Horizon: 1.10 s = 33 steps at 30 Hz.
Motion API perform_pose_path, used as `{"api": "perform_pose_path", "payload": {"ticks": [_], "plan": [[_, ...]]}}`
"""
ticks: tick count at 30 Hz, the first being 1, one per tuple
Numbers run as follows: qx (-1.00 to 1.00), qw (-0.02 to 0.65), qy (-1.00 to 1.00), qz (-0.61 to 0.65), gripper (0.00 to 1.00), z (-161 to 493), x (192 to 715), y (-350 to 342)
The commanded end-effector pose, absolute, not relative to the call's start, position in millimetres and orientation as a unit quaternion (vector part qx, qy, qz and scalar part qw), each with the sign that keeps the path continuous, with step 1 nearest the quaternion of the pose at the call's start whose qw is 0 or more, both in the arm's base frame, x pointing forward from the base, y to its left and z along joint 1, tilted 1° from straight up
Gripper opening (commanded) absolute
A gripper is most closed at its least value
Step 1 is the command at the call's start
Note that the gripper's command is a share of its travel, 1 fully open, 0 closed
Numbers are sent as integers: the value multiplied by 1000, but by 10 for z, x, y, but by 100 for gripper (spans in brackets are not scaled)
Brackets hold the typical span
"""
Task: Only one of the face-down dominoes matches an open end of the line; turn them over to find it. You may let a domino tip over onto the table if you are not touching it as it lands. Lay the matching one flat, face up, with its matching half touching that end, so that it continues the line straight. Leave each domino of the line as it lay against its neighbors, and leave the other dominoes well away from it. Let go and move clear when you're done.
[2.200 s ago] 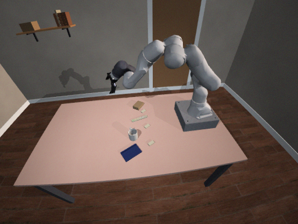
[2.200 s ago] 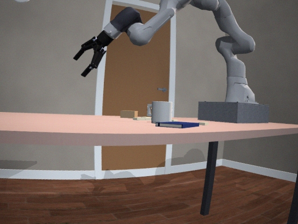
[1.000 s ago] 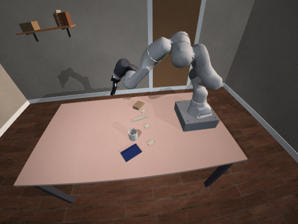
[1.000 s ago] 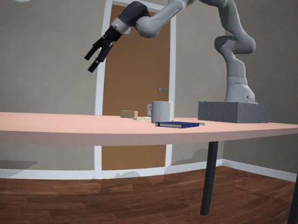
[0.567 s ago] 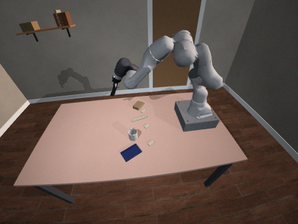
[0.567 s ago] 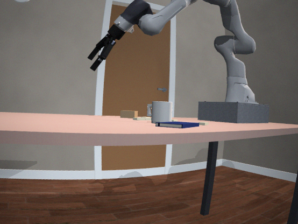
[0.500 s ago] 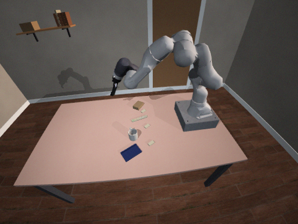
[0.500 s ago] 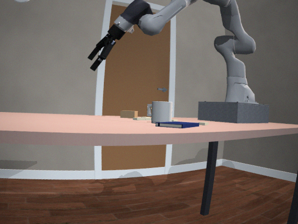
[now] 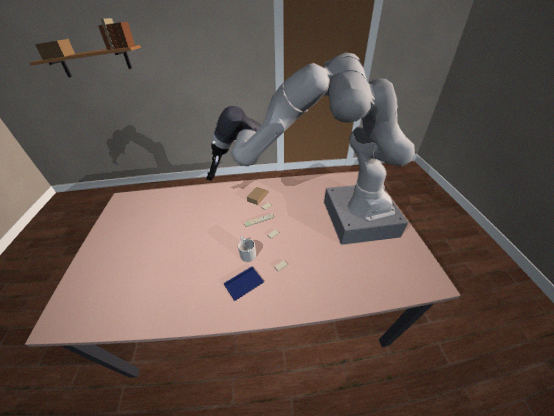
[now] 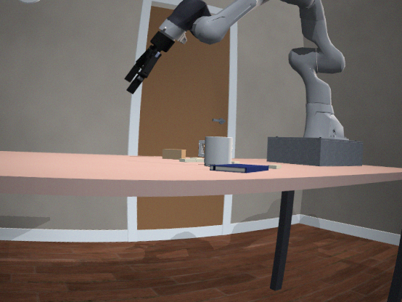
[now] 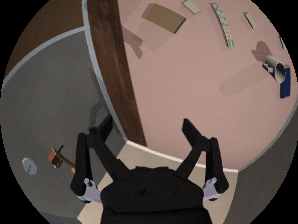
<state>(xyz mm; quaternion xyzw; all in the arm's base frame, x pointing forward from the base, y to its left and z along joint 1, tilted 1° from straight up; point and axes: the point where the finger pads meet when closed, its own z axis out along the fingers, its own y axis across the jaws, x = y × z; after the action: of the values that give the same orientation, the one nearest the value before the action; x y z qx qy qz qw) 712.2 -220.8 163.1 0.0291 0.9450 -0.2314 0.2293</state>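
Observation:
The line of face-up dominoes (image 9: 259, 220) (image 11: 222, 24) (image 10: 191, 160) lies flat in the middle back of the pink table (image 9: 125, 260) (image 10: 72, 170) (image 11: 186, 83). Three single pale dominoes lie flat around it: one (image 9: 266, 205) (image 11: 190, 7) next to a brown block, one (image 9: 273, 233) (image 11: 248, 20) just in front of the line, and one (image 9: 281, 265) (image 10: 274, 166) nearer the front. My gripper (image 9: 212, 172) (image 10: 130, 83) (image 11: 148, 123) is open and empty. It hangs high over the table's back edge, far from all the dominoes.
A brown block (image 9: 257, 195) (image 10: 173, 153) (image 11: 164, 18) lies behind the line. A white mug (image 9: 246, 249) (image 10: 218, 150) (image 11: 272, 66) stands in front of it, and a blue book (image 9: 243, 283) (image 10: 239, 168) (image 11: 286, 79) lies further forward. The robot's grey base (image 9: 365, 225) (image 10: 315, 150) stands at the right.

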Motion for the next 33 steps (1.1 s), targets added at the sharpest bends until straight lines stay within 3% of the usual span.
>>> {"api": "perform_pose_path", "payload": {"ticks": [1, 33], "plan": [[48, 229, 945, -228, 100, 1618, 7087, -2231], [146, 217, 951, -167, 100, 1498, 6675, -1745]]}}
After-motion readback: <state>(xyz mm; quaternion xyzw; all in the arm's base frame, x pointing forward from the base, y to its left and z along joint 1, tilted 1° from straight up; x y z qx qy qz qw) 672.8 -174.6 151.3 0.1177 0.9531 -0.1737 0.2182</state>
